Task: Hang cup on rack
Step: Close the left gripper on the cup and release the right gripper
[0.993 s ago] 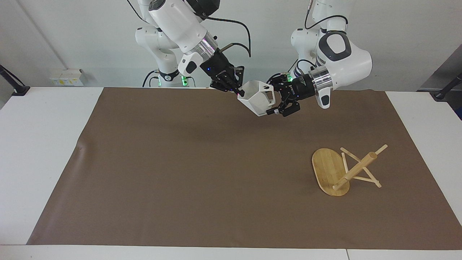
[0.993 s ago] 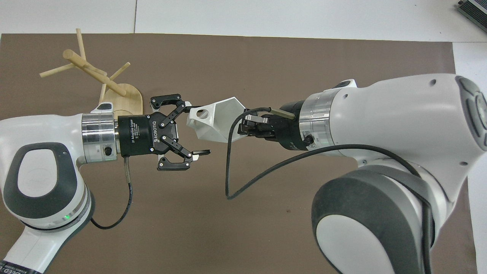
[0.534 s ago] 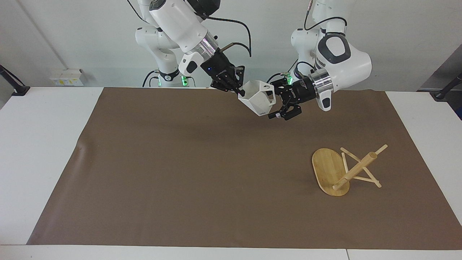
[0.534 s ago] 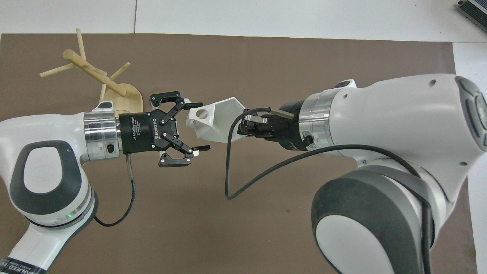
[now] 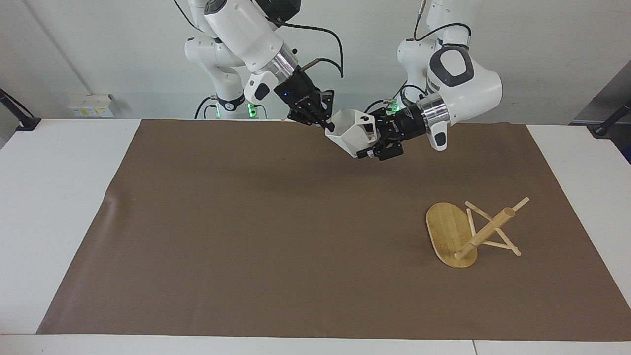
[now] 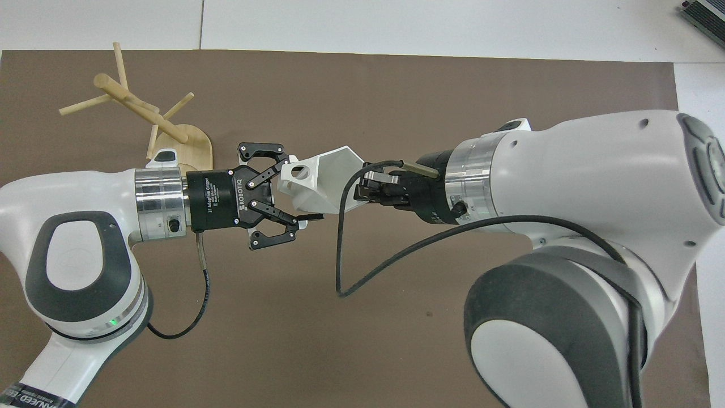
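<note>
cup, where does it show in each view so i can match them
Facing view: the cup is top centre, in the air between the right gripper and the left gripper.
Overhead view: cup centre, above the middle.
Shared landmark: the rack standing upright on the mat.

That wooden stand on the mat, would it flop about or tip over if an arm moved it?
The rack looks like stiff wood, so it would probably lift as one piece. Its thin pegs seem the likeliest part to snap. Standing upright, its broad flat base should steady it, though the tall post could tip if knocked.
</note>
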`<state>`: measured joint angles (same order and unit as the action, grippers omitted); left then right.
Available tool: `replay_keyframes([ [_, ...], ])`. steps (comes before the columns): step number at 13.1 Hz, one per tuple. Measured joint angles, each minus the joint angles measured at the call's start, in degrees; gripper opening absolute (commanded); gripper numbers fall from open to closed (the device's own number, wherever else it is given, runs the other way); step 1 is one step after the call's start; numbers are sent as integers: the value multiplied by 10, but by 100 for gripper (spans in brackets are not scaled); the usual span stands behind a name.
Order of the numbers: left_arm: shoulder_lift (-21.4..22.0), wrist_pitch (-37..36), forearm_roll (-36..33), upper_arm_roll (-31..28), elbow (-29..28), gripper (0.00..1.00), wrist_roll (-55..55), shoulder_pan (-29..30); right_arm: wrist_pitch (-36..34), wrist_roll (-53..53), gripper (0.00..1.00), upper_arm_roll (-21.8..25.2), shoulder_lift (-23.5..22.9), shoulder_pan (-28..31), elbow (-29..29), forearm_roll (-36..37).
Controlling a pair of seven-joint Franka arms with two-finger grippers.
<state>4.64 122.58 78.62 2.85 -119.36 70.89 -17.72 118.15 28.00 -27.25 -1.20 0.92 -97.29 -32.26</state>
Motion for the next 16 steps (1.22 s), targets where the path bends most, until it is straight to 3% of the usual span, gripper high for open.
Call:
replay_keyframes([
  [4,-1,0,0,-1,2,0,-24,0,-1,0,0,0,1,0,-1,0],
  [6,-2,-1,0,-1,2,0,-39,0,-3,0,31,-1,2,0,-1,0],
  [8,-2,-14,0,2,2,0,-55,-1,0,0,77,-1,2,0,-1,0],
  [9,-2,-15,0,2,2,0,-56,-1,0,0,94,-1,2,0,-1,0],
  [10,-2,-15,0,2,2,0,-53,-1,0,0,100,-1,2,0,-1,0],
  [13,-2,-15,-9,0,2,0,4,-1,0,1,100,-1,2,0,-1,0],
  [16,-1,-15,-62,-3,2,0,91,-1,0,1,100,-1,2,0,-1,-1],
])
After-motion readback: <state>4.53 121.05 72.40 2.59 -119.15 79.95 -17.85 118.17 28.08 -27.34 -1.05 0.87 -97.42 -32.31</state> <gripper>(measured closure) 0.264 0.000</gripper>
